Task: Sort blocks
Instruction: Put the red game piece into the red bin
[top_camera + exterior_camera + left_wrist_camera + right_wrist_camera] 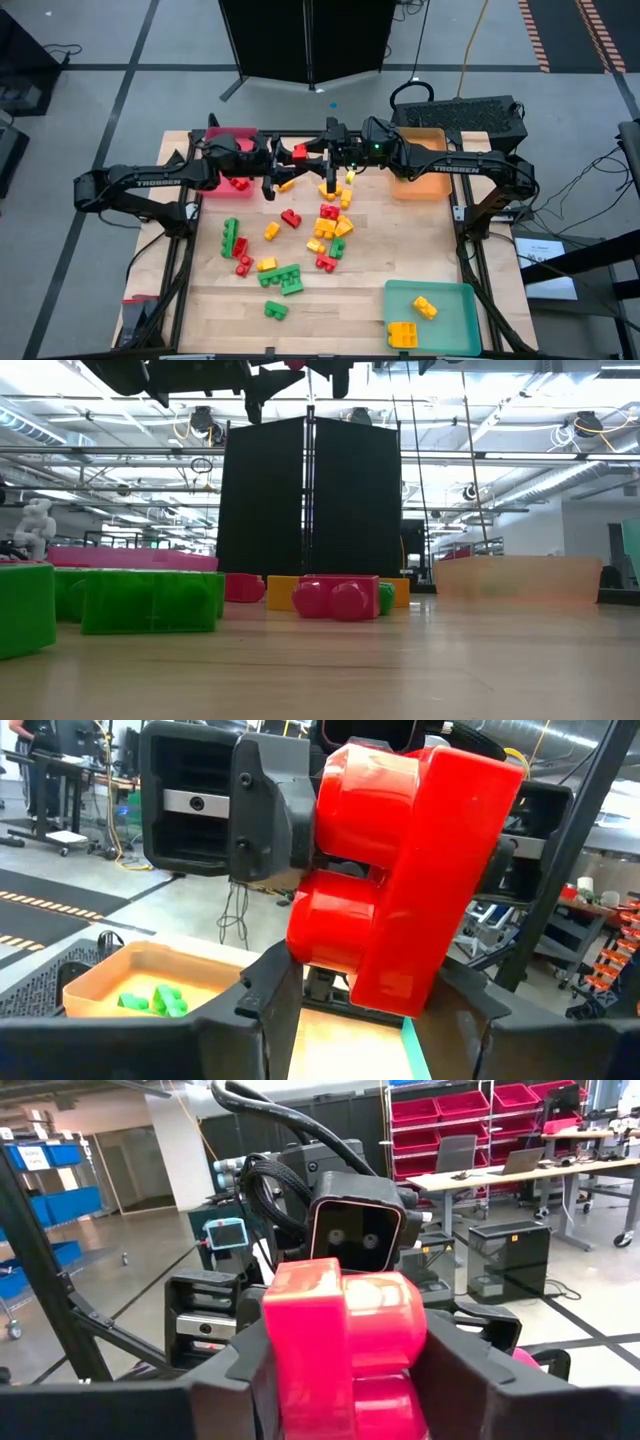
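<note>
A red block point(299, 151) hangs in mid-air over the table's far middle, between my two grippers, which point at each other. My left gripper point(283, 155) comes from the left and my right gripper point(318, 152) from the right. Each wrist view shows the red block point(400, 870) point(340, 1340) filling the gap between that arm's own fingers, with the other gripper behind it. Several red, yellow and green blocks point(300, 240) lie loose on the table below. My left gripper point(365, 1005) has the red block pinched between its two fingers at the block's lower part point(330, 950), coming level from the table's left. The block is lifted clear of the table. My right gripper point(345, 1375) pinches the same block between its two fingers at its lower sides point(300, 1370), coming level from the table's right. The block stands up out of the fingers, clear of the table.
A red tray point(232, 135) sits at the far left, an orange tray point(420, 170) with green blocks point(150, 998) at the far right, and a teal tray point(455, 300) with yellow blocks at the near right. In the low view, blocks point(335, 598) stand in a row.
</note>
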Robot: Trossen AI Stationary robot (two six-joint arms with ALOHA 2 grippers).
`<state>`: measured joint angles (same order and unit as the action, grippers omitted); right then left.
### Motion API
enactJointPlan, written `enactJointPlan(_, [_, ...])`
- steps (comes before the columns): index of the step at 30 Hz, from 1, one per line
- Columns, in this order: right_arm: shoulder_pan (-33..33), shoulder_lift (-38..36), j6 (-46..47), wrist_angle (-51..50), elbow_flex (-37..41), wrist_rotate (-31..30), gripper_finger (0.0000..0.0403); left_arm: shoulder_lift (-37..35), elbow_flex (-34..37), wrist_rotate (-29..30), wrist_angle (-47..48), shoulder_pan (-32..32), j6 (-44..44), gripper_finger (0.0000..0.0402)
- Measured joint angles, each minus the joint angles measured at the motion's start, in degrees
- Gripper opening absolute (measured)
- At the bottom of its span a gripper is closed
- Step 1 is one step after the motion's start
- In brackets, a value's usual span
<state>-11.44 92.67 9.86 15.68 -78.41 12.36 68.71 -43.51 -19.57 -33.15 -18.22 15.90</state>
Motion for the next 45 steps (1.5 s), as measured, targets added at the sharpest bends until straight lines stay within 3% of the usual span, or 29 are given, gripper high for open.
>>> enactJointPlan(10, [-0.6, -0.1, 3.0, -0.7, 0.0, 4.5, 0.0218, 0.0, 0.0, -0.3, 0.0, 0.0, -0.2, 0.0165])
enactJointPlan(18, [-0.6, -0.1, 2.7, -0.2, 0.0, 4.6, 0.0269, 0.0, 0.0, 0.3, 0.2, -0.2, -0.1, 0.0165])
enactJointPlan(27, [-1.9, -4.6, 0.1, -4.7, 0.1, 3.5, 0.0278, -0.5, -0.1, 1.9, 3.8, -4.1, 0.1, 0.0165])
enactJointPlan(40, [-3.8, -6.2, -2.1, -20.9, 0.1, 1.0, 0.0279, -5.6, -0.1, 2.7, 23.6, -13.5, -2.7, 0.0165])
enactJointPlan(45, [-3.8, -4.6, -6.1, -32.3, 0.1, -5.4, 0.0279, -5.7, -0.1, 4.0, 32.2, -14.1, -4.9, 0.0166])
